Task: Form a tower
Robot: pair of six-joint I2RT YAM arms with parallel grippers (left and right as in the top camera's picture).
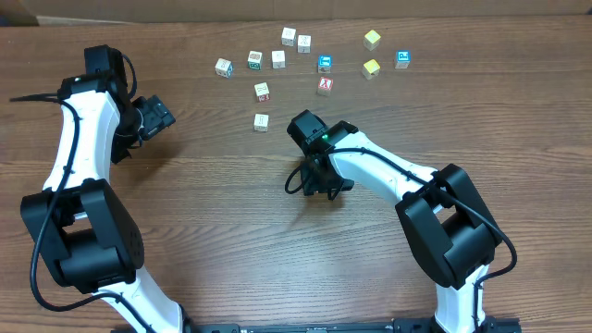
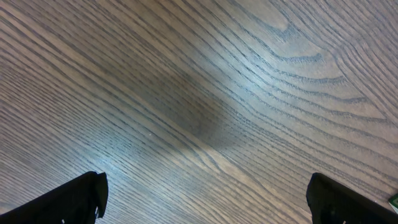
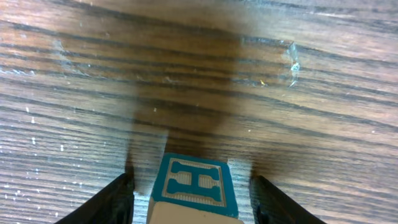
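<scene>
Found a cube near the middle of the desk, right under the wrist of the right arm and so hidden from the overhead camera. Saw it only from the right wrist: a pale wooden block with a teal frame and a teal letter H on a side face. Could not tell how many cubes, if any, stood beneath it.

Found the right fingers parted, one on each side of that cube. Made out a strip of desk between each finger and the block, so no grip and no contact.

Found the left fingers spread wide over plain wood grain, holding nothing. Placed the left arm at the left side of the desk, well apart from that cube.

Counted twelve loose cubes scattered along the far part of the desk. Noted two yellow cubes toward the right and a blue-marked cube just beside them. Noted a red-marked cube nearer the right arm, and a pale cube nearest of all to the near side.
</scene>
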